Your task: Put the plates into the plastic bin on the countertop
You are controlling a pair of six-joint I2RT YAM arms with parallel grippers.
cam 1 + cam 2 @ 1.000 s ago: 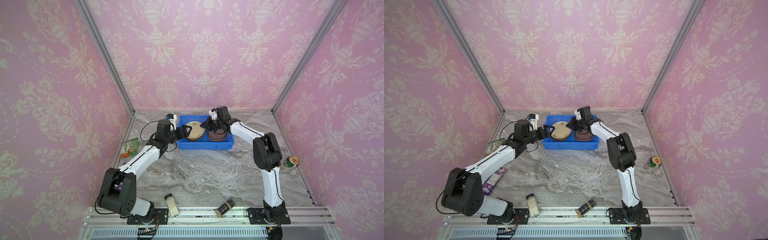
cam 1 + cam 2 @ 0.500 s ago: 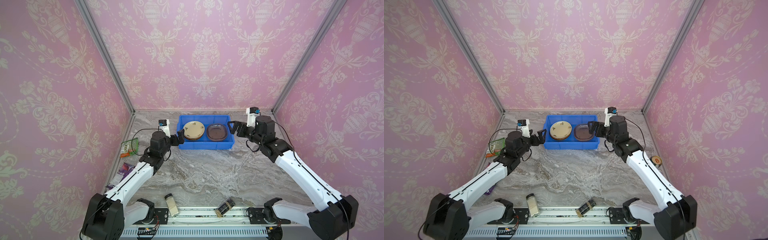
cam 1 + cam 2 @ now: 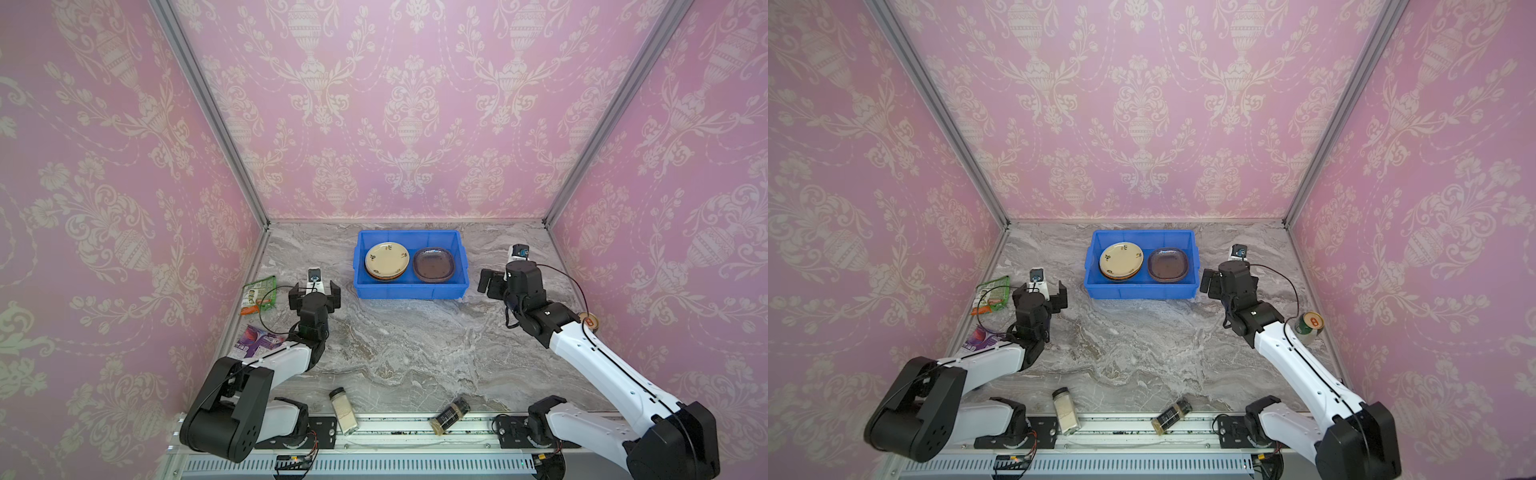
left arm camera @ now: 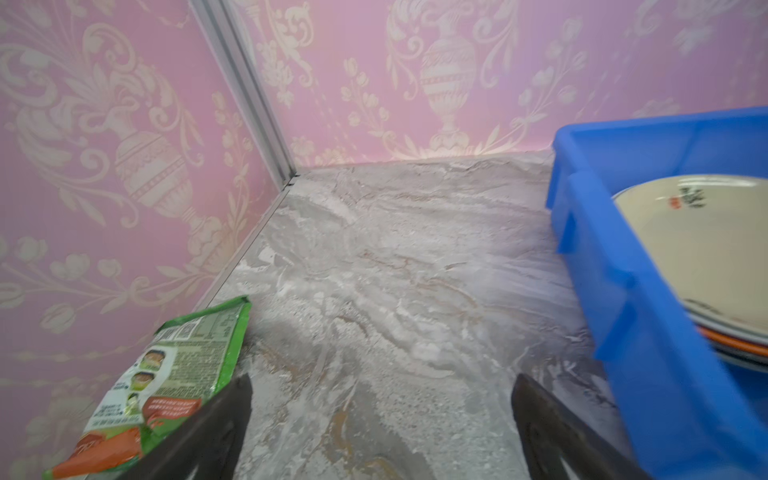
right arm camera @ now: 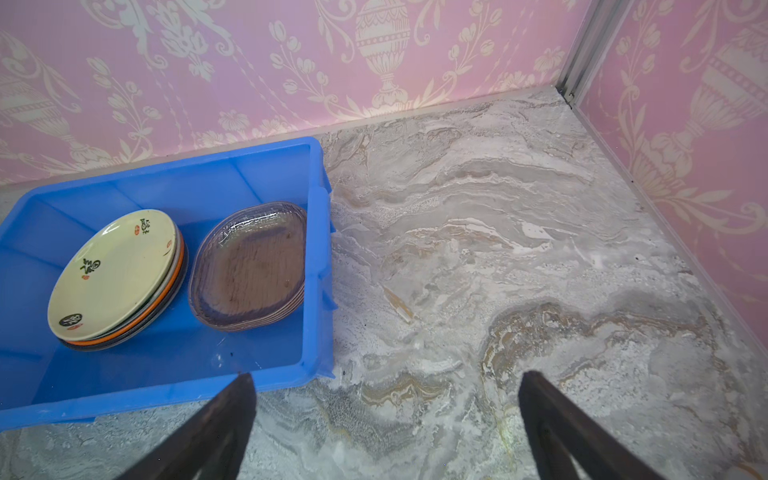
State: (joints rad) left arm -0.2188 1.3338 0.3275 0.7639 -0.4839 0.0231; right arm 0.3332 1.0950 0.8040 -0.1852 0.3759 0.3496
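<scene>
- As both top views show it, the blue plastic bin [image 3: 410,293] sits on the marble countertop [image 3: 395,345] close to the back wall. I'm placing everything else off that bin.
- Bin, left half: a stack of round plates [image 3: 386,259], topped by a cream one with dark motifs. The right wrist view shows an orange plate [image 5: 168,297] and darker rims lower in the stack.
- Bin, right half: a stack of translucent brownish glass plates [image 3: 434,264], squarish with rounded corners. They lie just beside the round stack; I can't tell if the two stacks touch.
- Left gripper [image 3: 314,292]: off the bin's front-left corner, near it but clear, above the countertop. Jaws are spread wide and hold nothing; in the left wrist view I see only bare marble between them.
- Right gripper [image 3: 490,284]: just off the bin's right end, clear of the wall. Jaws are wide apart and empty; the right wrist view shows marble between them.
- Green snack packet [image 3: 259,293]: farther out from the bin's left end than the left gripper, by the side wall. Purple packet [image 3: 255,338]: nearer the front than the green one.
- Two spice jars lie on their sides well in front of the bin, at the countertop's near edge: pale jar [image 3: 343,410], dark jar [image 3: 450,414].
- Green tin [image 3: 1308,326] with an orange-marked lid: well out from the bin's right end, beside the right arm.
</scene>
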